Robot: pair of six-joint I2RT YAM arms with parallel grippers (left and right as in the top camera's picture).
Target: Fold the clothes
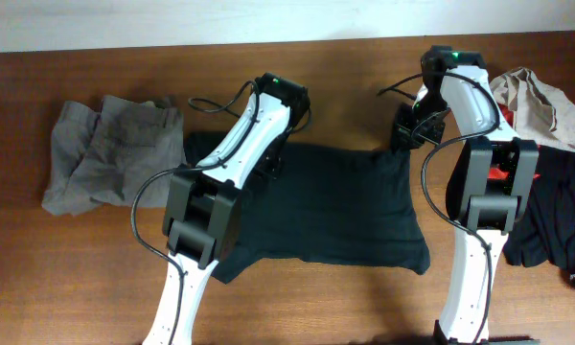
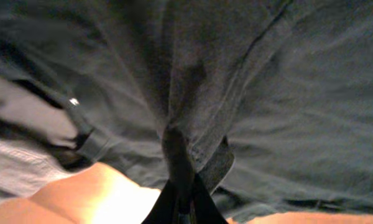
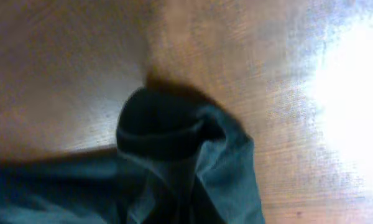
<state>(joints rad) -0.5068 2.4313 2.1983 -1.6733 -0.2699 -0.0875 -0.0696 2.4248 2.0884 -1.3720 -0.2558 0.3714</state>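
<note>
The black T-shirt (image 1: 335, 206) lies spread on the wooden table between my two arms. My left gripper (image 1: 271, 165) is at its upper left edge; in the left wrist view the jaws (image 2: 181, 196) are shut on a pinched fold of the black fabric (image 2: 193, 93). My right gripper (image 1: 405, 137) is at the shirt's upper right corner; in the right wrist view a bunched corner of the shirt (image 3: 174, 137) rises from between the jaws (image 3: 180, 205), which are hidden by cloth. Grey trousers (image 1: 110, 149) lie at the left.
A heap of beige (image 1: 546, 105), red (image 1: 503, 168) and black (image 1: 556, 225) garments lies at the right edge, behind my right arm. The table's wood (image 1: 77, 278) shows in front and at the back.
</note>
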